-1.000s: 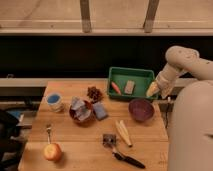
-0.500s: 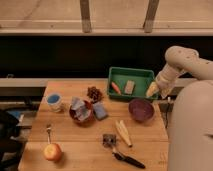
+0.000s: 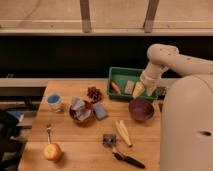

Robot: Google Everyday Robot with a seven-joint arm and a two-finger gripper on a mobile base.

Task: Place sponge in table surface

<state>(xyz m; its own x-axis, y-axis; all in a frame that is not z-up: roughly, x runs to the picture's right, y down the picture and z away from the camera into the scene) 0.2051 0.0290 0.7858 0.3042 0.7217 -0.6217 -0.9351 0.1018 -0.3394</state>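
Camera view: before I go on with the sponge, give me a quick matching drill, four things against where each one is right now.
Things:
1. sponge
2. gripper
3. apple
4. light blue cup

Places:
A. over the right end of the green tray
B. near the front left corner of the table surface
C. flat on the wood, just right of the dark red bowl
D. by the left edge, further back

Pairs: 1-C, 2-A, 3-B, 4-D
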